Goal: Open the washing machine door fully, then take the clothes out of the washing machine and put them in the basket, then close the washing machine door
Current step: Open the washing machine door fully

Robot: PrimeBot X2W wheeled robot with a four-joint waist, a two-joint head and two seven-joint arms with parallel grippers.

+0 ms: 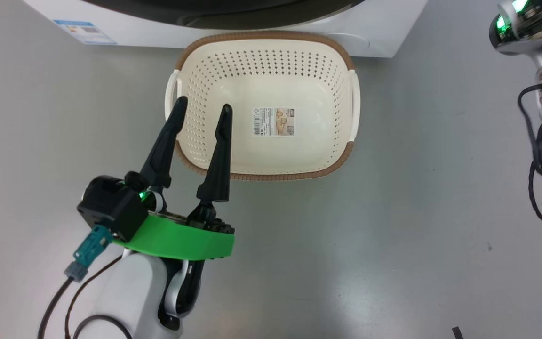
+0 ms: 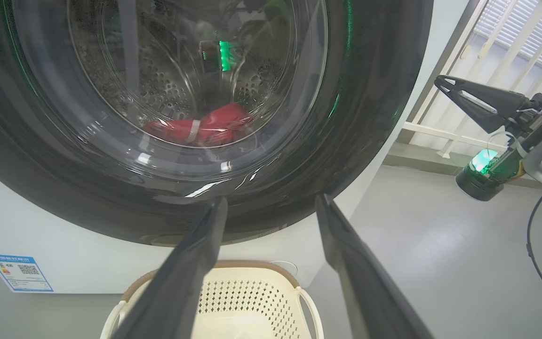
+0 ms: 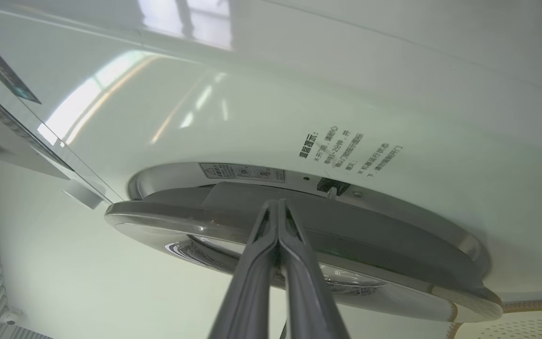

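Left hand (image 1: pixel 203 103) spread above the basket (image 1: pixel 271 70); right hand (image 3: pixel 278 203) pressed together at the door (image 3: pixel 370 240), clothes (image 2: pixel 210 127) behind its glass.

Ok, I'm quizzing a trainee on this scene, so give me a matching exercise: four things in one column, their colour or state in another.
Things:
1. basket
2. clothes
3. left tool
4. right tool

States:
a. shut
b. red with a white stripe
c. open
d. empty

Pairs: 1-d, 2-b, 3-c, 4-a
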